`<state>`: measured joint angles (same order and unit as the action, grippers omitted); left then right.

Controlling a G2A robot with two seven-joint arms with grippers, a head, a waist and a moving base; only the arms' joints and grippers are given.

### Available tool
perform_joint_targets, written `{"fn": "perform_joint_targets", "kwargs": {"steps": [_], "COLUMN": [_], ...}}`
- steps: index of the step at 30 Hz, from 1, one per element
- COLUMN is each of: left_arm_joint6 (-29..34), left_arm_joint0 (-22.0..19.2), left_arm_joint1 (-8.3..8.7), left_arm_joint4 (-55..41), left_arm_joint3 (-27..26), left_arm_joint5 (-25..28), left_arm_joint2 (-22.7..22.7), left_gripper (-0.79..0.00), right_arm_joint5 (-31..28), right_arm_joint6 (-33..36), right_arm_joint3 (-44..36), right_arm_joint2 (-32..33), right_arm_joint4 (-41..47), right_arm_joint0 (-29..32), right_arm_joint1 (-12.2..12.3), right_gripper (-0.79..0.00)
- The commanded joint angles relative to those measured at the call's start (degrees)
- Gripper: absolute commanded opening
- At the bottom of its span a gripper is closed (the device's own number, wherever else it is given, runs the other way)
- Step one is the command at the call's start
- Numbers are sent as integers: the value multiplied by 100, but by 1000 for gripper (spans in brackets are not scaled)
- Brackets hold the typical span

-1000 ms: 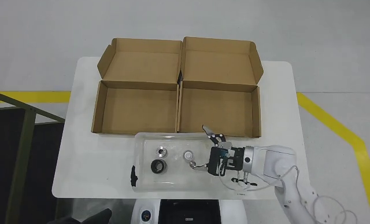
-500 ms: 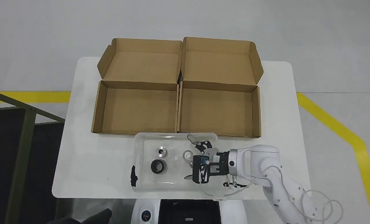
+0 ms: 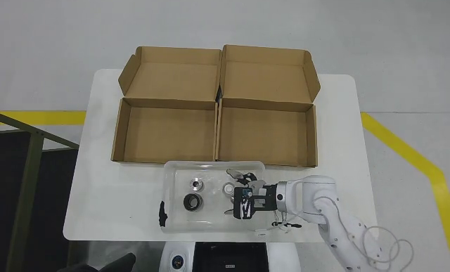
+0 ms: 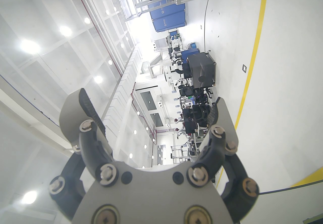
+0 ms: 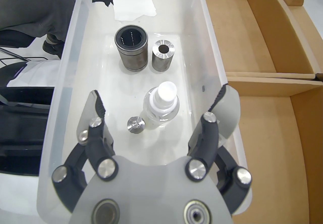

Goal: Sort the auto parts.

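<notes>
Bottle [image 5: 161, 106] and stud [image 5: 135, 125] sit just ahead of the right claw [image 5: 160, 96], spread wide inside the clear bin [image 5: 214, 58]. Two metal cylinders [image 5: 131, 48] stand beyond. Left claw [image 4: 150, 98] gapes wide.

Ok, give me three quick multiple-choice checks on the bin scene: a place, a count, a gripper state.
1. Where do the parts lie?
A) clear bin
B) a metal tray
C) a wire basket
2. How many items are in it?
A) two
B) four
C) six
3. The right gripper is:
A) open, empty
B) shut on a part
C) shut on the rim

1 A: every part sits inside the bin.
2 B: bearing, sleeve, bottle, small metal plug.
3 A: it hangs over the bin, jaws spread, holding nothing.
</notes>
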<state>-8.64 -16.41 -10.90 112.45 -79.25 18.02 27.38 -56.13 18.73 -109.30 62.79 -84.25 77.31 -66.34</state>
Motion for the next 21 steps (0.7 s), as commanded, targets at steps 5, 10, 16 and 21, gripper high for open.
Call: {"fn": "perform_joint_targets", "kwargs": {"steps": [5,10,16,21], "left_arm_joint6": [0,0,0,0], "left_arm_joint0": [0,0,0,0], "left_arm_joint1": [0,0,0,0], "left_arm_joint4": [0,0,0,0], "left_arm_joint3": [0,0,0,0], "left_arm_joint5": [0,0,0,0], "left_arm_joint2": [0,0,0,0], "left_gripper": [0,0,0,0], "right_arm_joint5": [91,222,283,263], "right_arm_joint6": [45,119,133,50], "right_arm_joint3": [82,189,274,304], "right_arm_joint2": [-93,-196,-243,-254], "right_arm_joint4": [-18,-119,-133,-29], "right_arm_joint0": [-90,-216,-290,-294], "right_arm_joint1": [14,14,30,49], "right_gripper": [-311,-397,-459,-742]}}
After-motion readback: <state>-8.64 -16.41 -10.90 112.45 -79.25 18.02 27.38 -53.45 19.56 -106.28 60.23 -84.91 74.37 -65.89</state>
